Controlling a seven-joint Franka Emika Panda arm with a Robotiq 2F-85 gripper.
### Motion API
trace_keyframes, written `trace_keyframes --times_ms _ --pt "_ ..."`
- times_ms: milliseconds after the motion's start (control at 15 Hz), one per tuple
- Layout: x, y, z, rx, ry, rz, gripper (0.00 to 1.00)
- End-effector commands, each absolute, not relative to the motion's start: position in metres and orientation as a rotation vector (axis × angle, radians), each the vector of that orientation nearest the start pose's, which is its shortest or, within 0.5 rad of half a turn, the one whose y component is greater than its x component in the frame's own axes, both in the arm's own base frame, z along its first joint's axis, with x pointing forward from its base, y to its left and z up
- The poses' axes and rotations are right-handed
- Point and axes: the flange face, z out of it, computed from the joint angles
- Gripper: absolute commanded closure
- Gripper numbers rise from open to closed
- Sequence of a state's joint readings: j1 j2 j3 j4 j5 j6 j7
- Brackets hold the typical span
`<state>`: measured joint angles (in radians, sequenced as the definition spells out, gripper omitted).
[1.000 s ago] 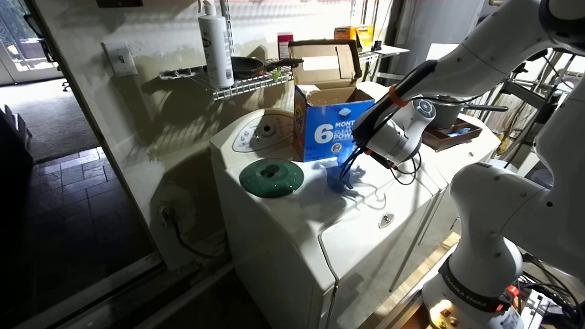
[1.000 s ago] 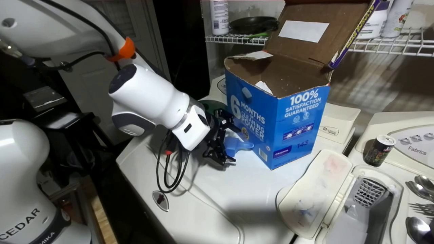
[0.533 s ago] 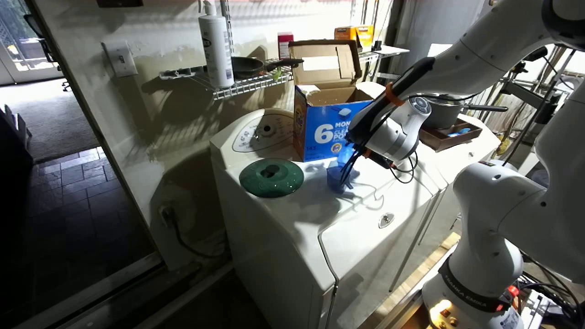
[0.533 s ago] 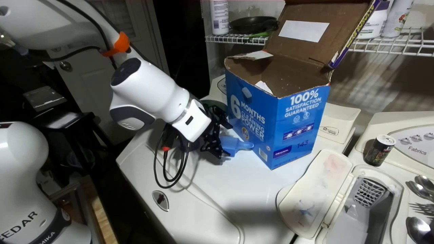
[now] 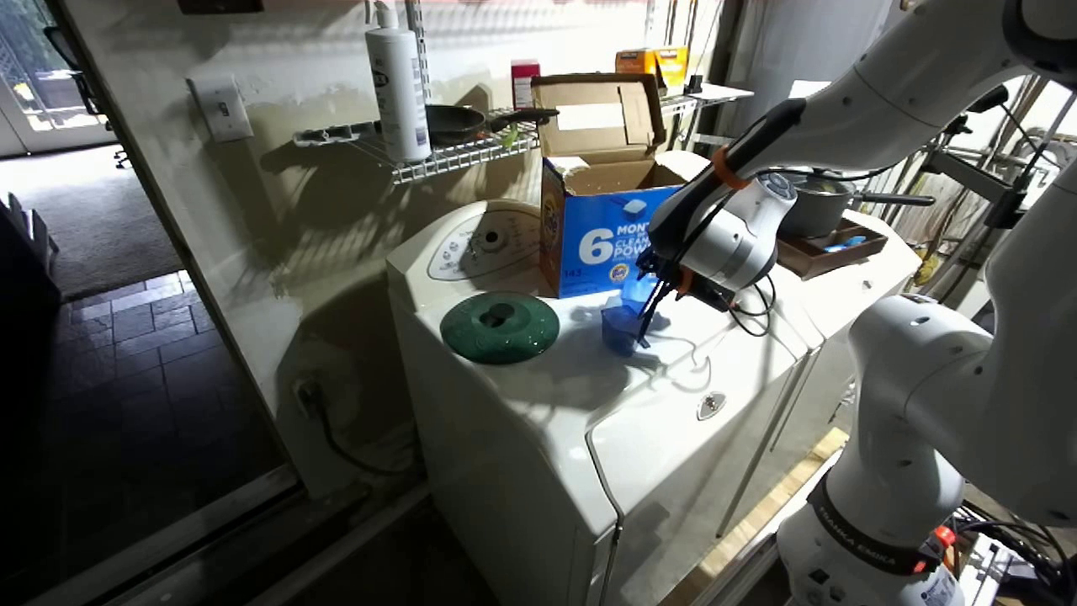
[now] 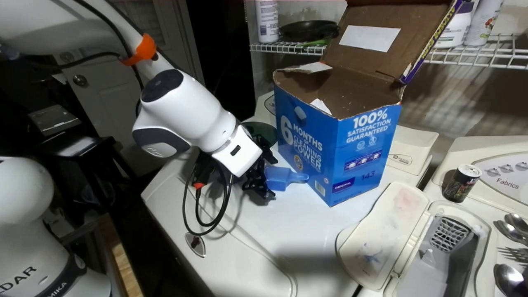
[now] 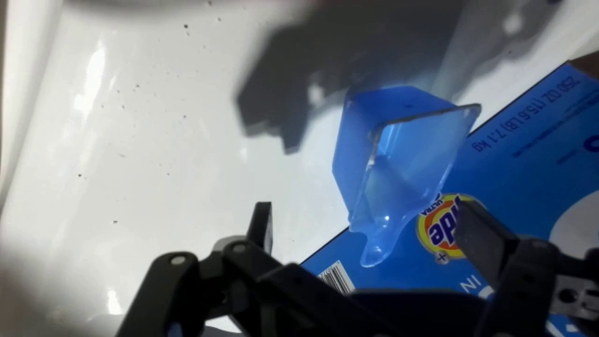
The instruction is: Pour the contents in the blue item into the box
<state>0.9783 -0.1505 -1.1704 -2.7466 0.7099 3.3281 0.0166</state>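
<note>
The blue item [image 6: 281, 178], a small translucent cup with a narrow lip or handle, rests on the white machine top beside the box. In the wrist view the blue item [image 7: 348, 154] lies ahead of the fingers, its opening partly visible and its narrow end directed into the gap. What it contains cannot be made out. The cardboard box [image 6: 359, 144] has its lid raised and its top uncovered; its blue front wall [image 5: 580, 252] bears the "6". My gripper [image 7: 364, 211] stands wide open, close to the cup, on the side away from the box [image 6: 270, 178].
A green disc [image 5: 500, 337] lies left of the cup in an exterior view. Behind runs a wire shelf [image 6: 291, 48] with a pan [image 6: 308, 29]. A black can [image 6: 462, 183] and a pale open container [image 6: 381, 235] are right of the box in the other exterior view. A brown tray [image 5: 808, 257] holds a pot [image 5: 816, 210].
My gripper has drawn back slightly from the box, and more of the blue cup shows in both exterior views. The fingers stay apart. Cup and box have not moved.
</note>
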Motion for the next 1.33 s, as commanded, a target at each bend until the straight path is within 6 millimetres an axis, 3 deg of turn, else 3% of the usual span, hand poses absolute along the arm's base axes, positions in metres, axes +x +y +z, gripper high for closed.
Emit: trace_keyframes --times_ms 0,533,1267 --pt "0.398 -0.149 0.286 -2.568 1.358 -0.788 0.0" --pt "0.389 -0.167 0.274 -2.677 1.311 -0.727 0.0" --pt "0.386 -0.165 0.275 -2.653 1.333 -0.743 0.0"
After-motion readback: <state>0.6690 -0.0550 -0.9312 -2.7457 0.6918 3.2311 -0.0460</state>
